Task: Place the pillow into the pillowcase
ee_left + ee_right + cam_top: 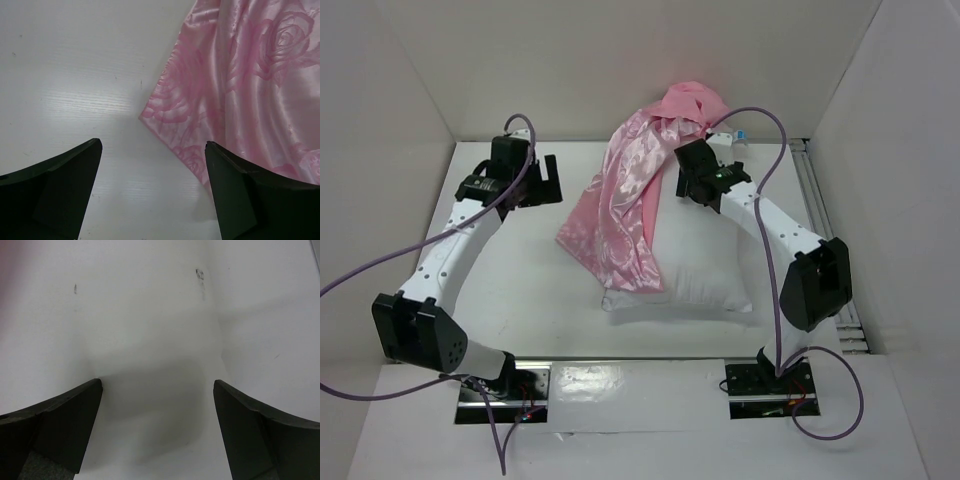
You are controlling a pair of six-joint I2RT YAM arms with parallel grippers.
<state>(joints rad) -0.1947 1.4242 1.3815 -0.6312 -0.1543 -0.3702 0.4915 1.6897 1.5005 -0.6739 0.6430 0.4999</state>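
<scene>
The pillow (705, 270) lies uncovered on the bench (520, 280) beneath the right gripper (692, 176). The pillowcase (625, 200) is only draped across it, its edge just right of the left gripper (152, 145). Both grippers gape wide, holding nothing. Insertion appears not yet begun.

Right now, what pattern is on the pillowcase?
The pillowcase has big roses on shiny pink cloth; the left wrist view shows them best.
</scene>
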